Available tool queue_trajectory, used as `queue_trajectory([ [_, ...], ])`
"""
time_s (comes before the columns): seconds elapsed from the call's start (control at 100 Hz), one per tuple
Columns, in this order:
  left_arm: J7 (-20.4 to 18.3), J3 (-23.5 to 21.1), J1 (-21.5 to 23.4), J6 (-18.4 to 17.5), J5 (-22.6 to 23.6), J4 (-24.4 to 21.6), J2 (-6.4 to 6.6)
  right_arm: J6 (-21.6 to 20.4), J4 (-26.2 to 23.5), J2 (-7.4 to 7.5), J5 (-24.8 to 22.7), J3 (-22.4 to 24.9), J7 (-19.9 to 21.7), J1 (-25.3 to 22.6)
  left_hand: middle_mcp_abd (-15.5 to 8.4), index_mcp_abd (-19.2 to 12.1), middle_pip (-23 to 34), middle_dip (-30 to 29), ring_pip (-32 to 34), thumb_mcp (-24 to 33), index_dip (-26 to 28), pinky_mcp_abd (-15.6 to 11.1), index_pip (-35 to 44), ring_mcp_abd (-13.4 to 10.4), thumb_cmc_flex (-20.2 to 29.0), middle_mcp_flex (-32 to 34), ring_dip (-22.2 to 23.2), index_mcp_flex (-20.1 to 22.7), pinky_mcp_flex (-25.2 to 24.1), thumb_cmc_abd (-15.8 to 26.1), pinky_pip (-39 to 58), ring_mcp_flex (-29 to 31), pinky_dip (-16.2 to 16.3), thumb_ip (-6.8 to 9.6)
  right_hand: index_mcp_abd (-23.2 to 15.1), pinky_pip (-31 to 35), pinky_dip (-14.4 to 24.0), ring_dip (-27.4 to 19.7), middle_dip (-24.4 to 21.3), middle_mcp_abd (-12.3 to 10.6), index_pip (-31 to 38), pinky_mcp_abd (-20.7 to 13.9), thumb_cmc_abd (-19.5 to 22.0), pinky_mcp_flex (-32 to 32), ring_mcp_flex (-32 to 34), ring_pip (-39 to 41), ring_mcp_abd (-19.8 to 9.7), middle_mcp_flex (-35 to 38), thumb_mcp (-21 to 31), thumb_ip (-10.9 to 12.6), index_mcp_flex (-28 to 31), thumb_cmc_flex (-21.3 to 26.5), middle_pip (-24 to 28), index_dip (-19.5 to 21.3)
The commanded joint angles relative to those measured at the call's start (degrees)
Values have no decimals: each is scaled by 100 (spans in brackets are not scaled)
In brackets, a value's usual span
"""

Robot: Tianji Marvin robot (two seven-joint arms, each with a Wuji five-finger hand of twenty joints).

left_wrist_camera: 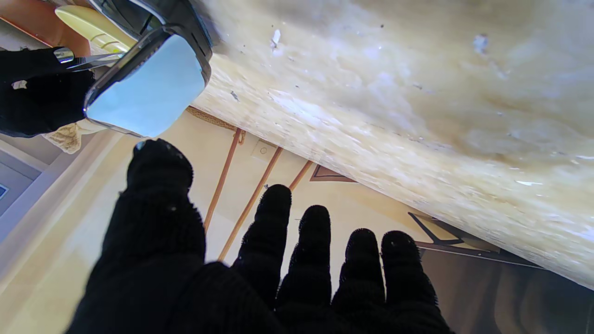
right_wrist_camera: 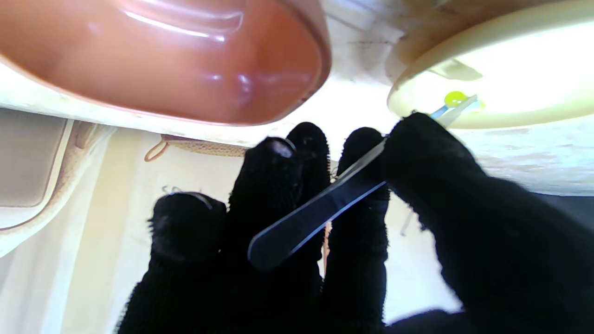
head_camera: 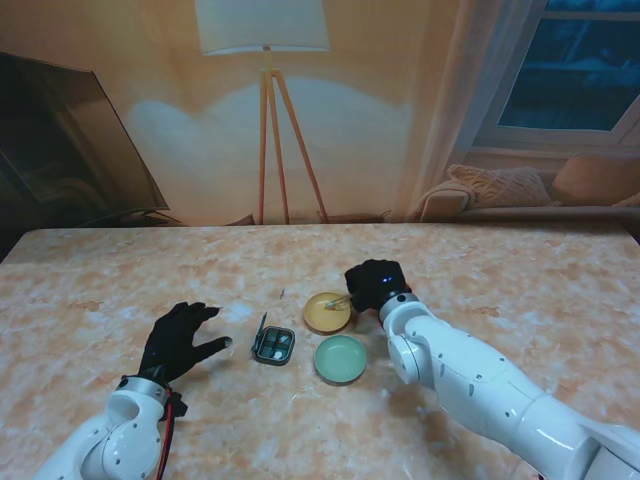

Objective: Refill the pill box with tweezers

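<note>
1. Stand view: the pill box (head_camera: 273, 345) sits on the marble table (head_camera: 500, 270) near the middle, its lid (head_camera: 261, 328) raised on the side toward my left hand.
2. Just right of the box lie two dishes: a yellow dish (head_camera: 326, 313) farther from me and a green dish (head_camera: 340, 358) nearer to me, close beside each other.
3. My right hand (head_camera: 375, 283) is at the far right edge of the yellow dish, fingers closed around the tweezers (head_camera: 338, 298), whose tips reach over the dish.
4. In the right wrist view the tweezers (right_wrist_camera: 320, 206) are pinched between thumb and fingers (right_wrist_camera: 362, 185), and their tips meet a small yellow pill (right_wrist_camera: 455, 98) in the yellow dish (right_wrist_camera: 510, 83). I cannot tell whether the pill is actually gripped.
5. My left hand (head_camera: 180, 340) is held above the table to the left of the box, apart from it, fingers spread and holding nothing.
6. The left wrist view shows the spread fingers (left_wrist_camera: 315, 250) and the pill box lid (left_wrist_camera: 148, 88), with the right hand (left_wrist_camera: 37, 93) and tweezers (left_wrist_camera: 88, 60) beyond it.
</note>
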Motion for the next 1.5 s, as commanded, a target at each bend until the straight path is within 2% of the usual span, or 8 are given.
queue_trajectory([
  [0.0, -83, -4, 37, 5, 2, -25, -11, -33, -90, 30, -55, 29, 97, -65, -101, 24, -34, 69, -37, -88, -64, -191, -49, -131, 100, 40, 41, 51, -53, 166, 12, 24, 107, 124, -744, 291, 107, 141, -90, 183, 769, -181, -24, -57, 53, 195, -363, 315, 492, 227, 537, 147, 153, 284],
  [0.18, -91, -7, 50, 20, 6, -41, -9, -73, -368, 150, -228, 201, 181, -180, -109, 24, -35, 67, -39, -88, -65, -191, -54, -126, 96, 39, 43, 50, -52, 167, 2, 24, 101, 124, -718, 324, 117, 157, -89, 211, 766, -195, -50, -41, 80, 215, -373, 341, 514, 221, 559, 154, 167, 278],
  [0.45, -105, -20, 55, 13, 46, -59, -1, -222, -1074, 341, -569, 554, 382, -471, -109, 16, -52, 58, -56, -90, -67, -189, -64, -137, 84, 18, 37, 32, -63, 165, -16, 6, 93, 125, -632, 409, 135, 177, -92, 325, 750, -256, -86, 101, 215, 256, -416, 416, 518, 190, 612, 188, 216, 246],
  [0.64, -112, -20, 44, -6, 63, -55, 3, -390, -1478, 380, -652, 691, 404, -702, -115, -3, -47, 58, -57, -91, -62, -192, -60, -141, 77, 32, 39, 38, -59, 162, -25, 14, 88, 125, -615, 422, 134, 173, -91, 365, 738, -257, -56, 150, 257, 254, -425, 431, 490, 173, 611, 211, 223, 232],
  [0.82, -123, -25, 54, -8, 77, -74, 6, -492, -1632, 345, -603, 606, 355, -807, -113, -9, -52, 56, -61, -90, -59, -195, -59, -135, 75, 27, 39, 35, -61, 164, -34, 14, 84, 125, -593, 418, 127, 165, -96, 384, 720, -271, 5, 177, 265, 240, -424, 417, 426, 156, 591, 240, 206, 223],
  [0.99, -116, -47, 79, -7, 99, -103, 8, -522, -1625, 251, -426, 480, 227, -882, -111, -5, -53, 55, -64, -88, -56, -197, -56, -133, 77, 32, 39, 39, -59, 164, -41, 13, 81, 125, -583, 405, 119, 150, -95, 394, 680, -269, 104, 166, 251, 214, -426, 385, 324, 141, 537, 282, 181, 213],
  [1.49, -113, -100, 158, -6, 118, -175, 8, -446, -1186, -53, 106, 138, -70, -886, -108, -7, -56, 53, -65, -89, -51, -191, -52, -122, 74, 37, 41, 48, -55, 166, -43, 17, 81, 125, -565, 349, 83, 108, -105, 392, 625, -277, 240, 135, 184, 138, -418, 312, 153, 124, 452, 356, 101, 212],
])
